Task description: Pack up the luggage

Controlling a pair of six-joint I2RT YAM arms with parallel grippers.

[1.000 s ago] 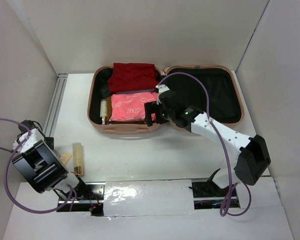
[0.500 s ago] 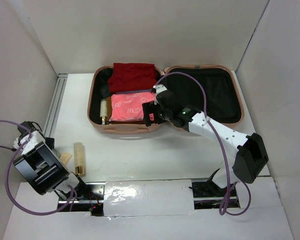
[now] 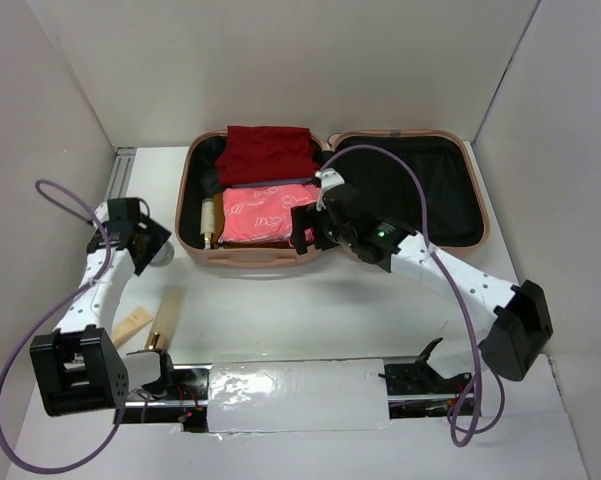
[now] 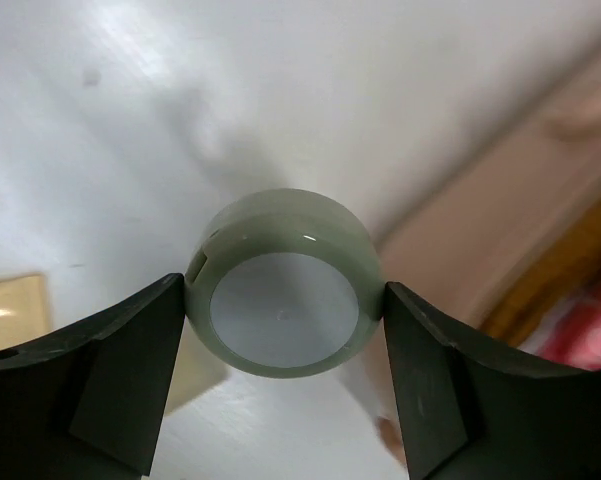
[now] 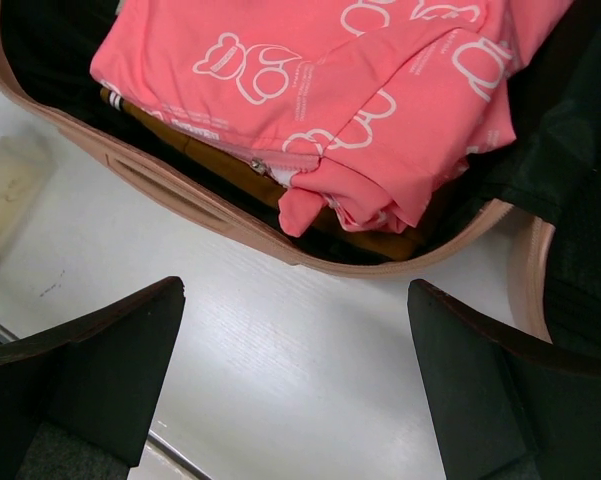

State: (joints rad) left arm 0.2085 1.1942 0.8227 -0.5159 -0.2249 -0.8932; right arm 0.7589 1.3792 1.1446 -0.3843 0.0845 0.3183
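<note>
Left pincer (image 3: 155, 252) pinching a pale green round jar (image 4: 285, 297); both fingers touch its sides. The luggage (image 3: 242, 258) lies open mid-tabletop, to the right of this pincer and just beside it, with the left wall of the filled half nearest. Open shell runs left-right; filled half runs near-to-far. Left arm is nearer that wall. Right pincer (image 3: 302, 230) spread, nothing in it, over the near rim by the pink garment (image 3: 265, 212)

Room, judged: pink garment and red garment (image 3: 270, 152) take most of the half; the narrow strip along the left wall, where a cream bottle (image 3: 207, 220) lies, looks like the only gap. Jar is round, so no axis to align; it must clear the rim. Tabletop (image 3: 280, 310) white and smooth; a cream tube (image 3: 167, 315) lies on it unpacked
</note>
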